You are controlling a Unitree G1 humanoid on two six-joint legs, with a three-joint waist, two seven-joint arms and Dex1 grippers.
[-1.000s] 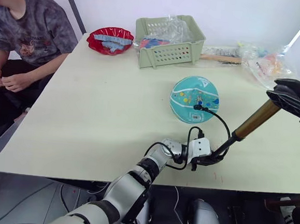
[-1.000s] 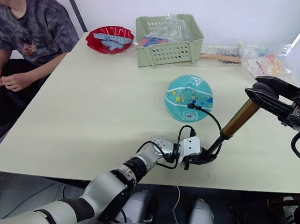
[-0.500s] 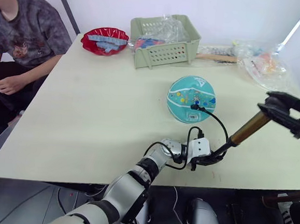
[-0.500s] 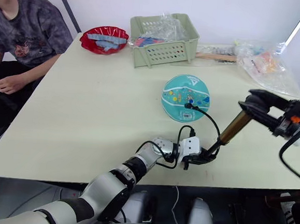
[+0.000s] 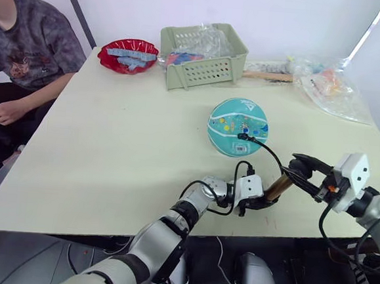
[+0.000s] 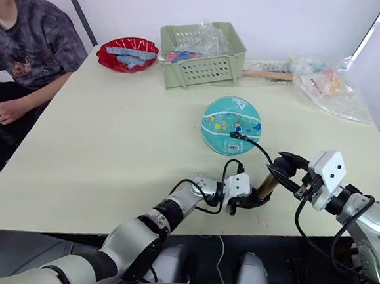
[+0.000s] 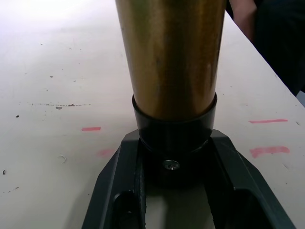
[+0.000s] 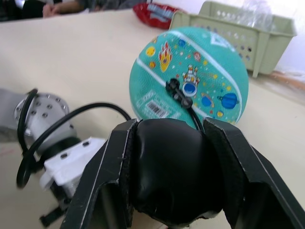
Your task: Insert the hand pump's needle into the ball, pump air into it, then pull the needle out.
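Right wrist view shows the right gripper [image 8: 169,183] with jaws clamped on the hand pump's [image 5: 278,187] handle; the left gripper [image 7: 174,183] clamps its base cap. With the needle [image 8: 172,86] seated in the ball [image 5: 238,126] on the tabletop [image 5: 112,129], a crooked stroke could yank the hose and roll it.
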